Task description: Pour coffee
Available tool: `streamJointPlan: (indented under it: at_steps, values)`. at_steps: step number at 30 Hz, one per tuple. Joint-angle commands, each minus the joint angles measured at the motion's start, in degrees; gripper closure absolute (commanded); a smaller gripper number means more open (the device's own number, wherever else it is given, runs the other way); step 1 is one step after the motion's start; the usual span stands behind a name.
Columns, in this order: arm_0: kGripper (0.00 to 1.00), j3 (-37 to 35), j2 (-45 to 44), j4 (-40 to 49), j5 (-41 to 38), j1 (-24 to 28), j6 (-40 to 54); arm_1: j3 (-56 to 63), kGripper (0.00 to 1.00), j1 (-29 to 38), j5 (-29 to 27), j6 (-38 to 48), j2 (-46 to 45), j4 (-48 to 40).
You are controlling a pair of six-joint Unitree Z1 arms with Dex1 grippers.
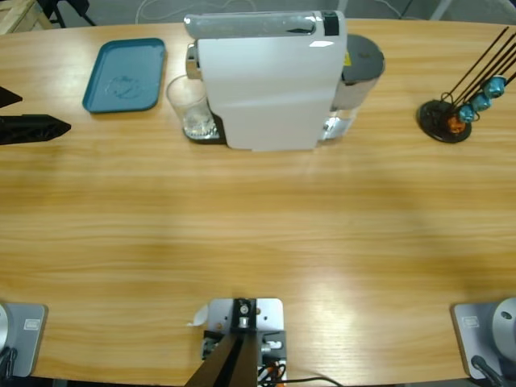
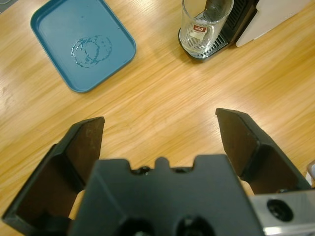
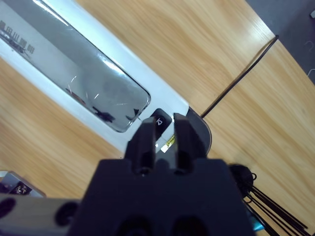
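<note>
A white coffee machine [image 1: 266, 89] stands at the table's far middle. A clear glass [image 1: 191, 109] sits on its black drip tray [image 2: 197, 51], under the spout. The glass [image 2: 204, 24] looks clear, and the coffee is out of view. My left gripper [image 2: 160, 120] is open and empty over bare wood, pointing toward the glass; in the high view the left gripper [image 1: 40, 113] is at the left edge. My right gripper [image 3: 164, 123] is shut above the machine's top, its tips over a small black button [image 3: 160, 119] beside the silver lid [image 3: 74, 73].
A teal tray [image 1: 125, 74] with wet rings lies left of the machine. A black capsule stand [image 1: 445, 119] with blue and orange capsules stands at the far right. A dark cable [image 3: 236, 78] runs across the wood behind the machine.
</note>
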Motion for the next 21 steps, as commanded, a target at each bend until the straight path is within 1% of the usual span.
streamJointPlan:
  at_steps: [1, 21]
  values:
    - [0.013, 0.52, 1.97, 0.73, -0.65, 0.31, -0.47, -0.09, 0.0, 0.5, -0.47, -0.12, -0.82, 1.52]
    - [0.013, 0.52, 2.15, 0.82, -1.53, 0.33, -0.47, 0.07, 0.001, 0.48, -0.64, -0.03, -1.77, 1.84]
